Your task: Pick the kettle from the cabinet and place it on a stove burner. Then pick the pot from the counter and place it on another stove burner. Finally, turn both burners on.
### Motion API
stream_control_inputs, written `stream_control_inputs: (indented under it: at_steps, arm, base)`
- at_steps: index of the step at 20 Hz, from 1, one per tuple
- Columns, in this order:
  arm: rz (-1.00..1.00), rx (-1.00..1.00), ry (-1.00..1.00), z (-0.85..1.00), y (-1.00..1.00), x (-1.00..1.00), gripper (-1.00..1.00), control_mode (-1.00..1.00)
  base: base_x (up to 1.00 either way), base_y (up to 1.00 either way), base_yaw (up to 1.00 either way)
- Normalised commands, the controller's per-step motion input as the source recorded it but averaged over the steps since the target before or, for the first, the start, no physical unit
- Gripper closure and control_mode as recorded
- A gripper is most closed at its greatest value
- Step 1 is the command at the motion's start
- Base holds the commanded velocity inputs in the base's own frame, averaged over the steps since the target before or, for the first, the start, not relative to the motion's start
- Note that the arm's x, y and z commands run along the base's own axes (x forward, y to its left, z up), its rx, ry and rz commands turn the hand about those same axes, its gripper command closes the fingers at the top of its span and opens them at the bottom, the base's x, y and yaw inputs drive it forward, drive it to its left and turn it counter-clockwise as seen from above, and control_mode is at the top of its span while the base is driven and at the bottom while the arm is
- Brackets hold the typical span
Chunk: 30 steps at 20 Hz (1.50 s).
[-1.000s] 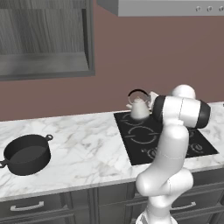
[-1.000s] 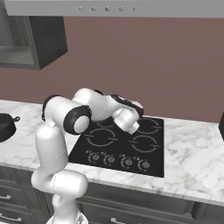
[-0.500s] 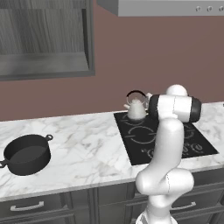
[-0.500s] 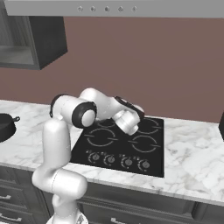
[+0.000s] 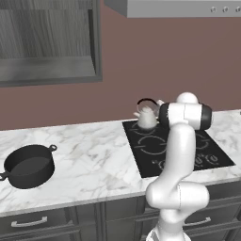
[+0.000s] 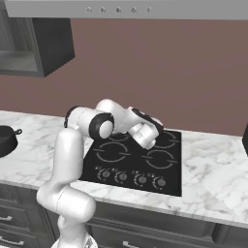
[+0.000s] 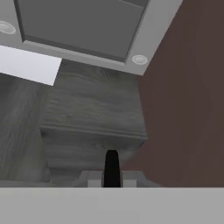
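The pale kettle (image 5: 147, 117) with its black arched handle stands on the back-left burner of the black cooktop (image 5: 141, 153). My hand (image 6: 145, 131) hangs low over the cooktop (image 6: 167, 162) beside the kettle, hiding it in the right base view. The gripper (image 7: 112, 168) is shut on the kettle's black handle, which shows between its light grey fingers, and it points up at the grey wood-grain cabinet (image 7: 87, 118). The black pot (image 5: 29, 165) sits on the marble counter (image 5: 94, 155) far to the left, its edge at the frame border (image 6: 5, 140). The cabinet (image 5: 47, 42) stands open.
A grey range hood (image 5: 174, 7) hangs above the stove, and its underside (image 7: 78, 26) faces the hand. Round knobs (image 6: 131, 178) line the cooktop's front. Dark drawers (image 5: 33, 221) run below the counter. More marble counter (image 6: 218, 179) lies right of the stove.
The arm's upper links have shifted slightly over the cooktop, the elbow swinging a little towards the stove. The kettle has moved a little to the left with the hand, and the pot has stayed where it was.
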Motion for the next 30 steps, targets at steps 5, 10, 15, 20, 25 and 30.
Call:
stream_control_inputs:
  at_steps: [5,10,15,20,25,30]
  arm:
    - [0.0,0.0,0.0,-0.23,-0.16,0.19,1.0,-1.0]
    - [0.0,0.0,0.0,-0.23,-0.09,0.3,1.0,-1.0]
    - [0.0,0.0,0.0,-0.2,-0.02,0.31,1.0,-1.0]
    - [0.02,0.01,0.0,-0.2,0.0,0.3,1.0,-1.0]
    - [0.01,0.0,0.0,-0.18,0.0,0.2,1.0,-1.0]
    - [0.01,0.0,0.0,-0.17,0.0,0.01,-1.0,-1.0]
  base:
    - [0.0,0.0,0.0]
    - [0.0,0.0,0.0]
    - [0.0,0.0,0.0]
    - [0.0,0.0,0.0]
    - [0.0,0.0,0.0]
    - [0.0,0.0,0.0]
